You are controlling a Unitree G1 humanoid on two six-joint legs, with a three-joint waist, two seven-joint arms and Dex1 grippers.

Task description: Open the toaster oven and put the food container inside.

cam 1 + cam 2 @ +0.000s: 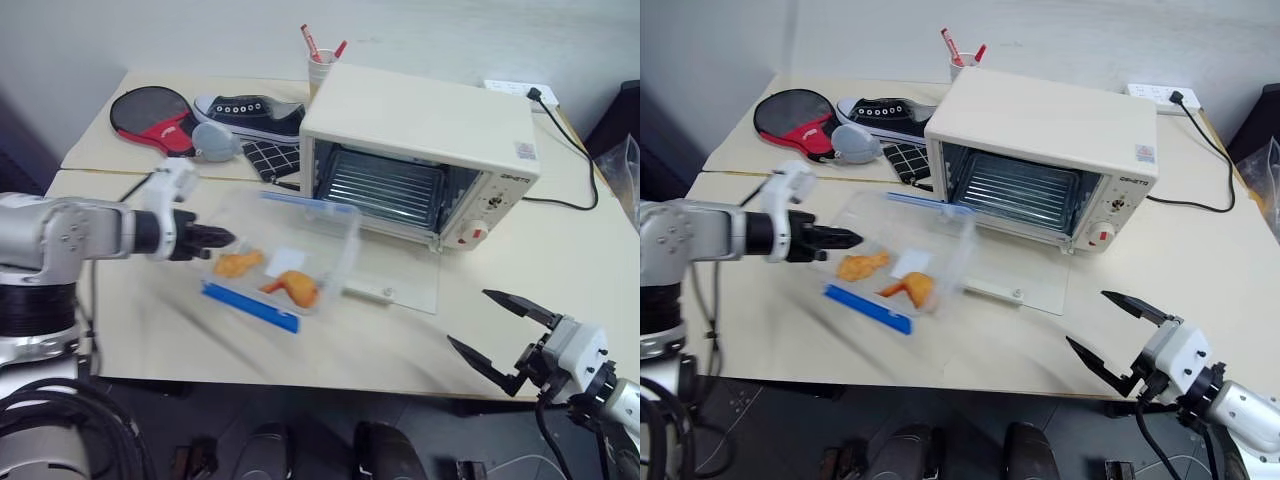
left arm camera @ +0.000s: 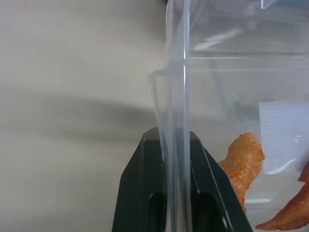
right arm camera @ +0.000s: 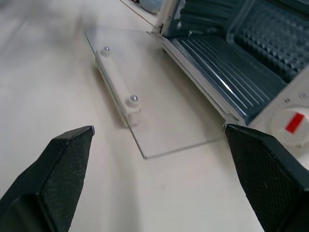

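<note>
The cream-white toaster oven stands at the back of the table with its glass door folded down flat, the wire rack showing inside. In front of it and to the left, the clear food container with blue clips and orange-brown food pieces is blurred and tilted. My left gripper is shut on the container's left wall, pinching the thin plastic. At the table's front right edge, my right gripper stands open with nothing in it, facing the door's cream handle.
A red and black table-tennis paddle, a dark sneaker, a checkered cloth and a cup with pens lie behind and left of the oven. A power strip and black cable run at the back right.
</note>
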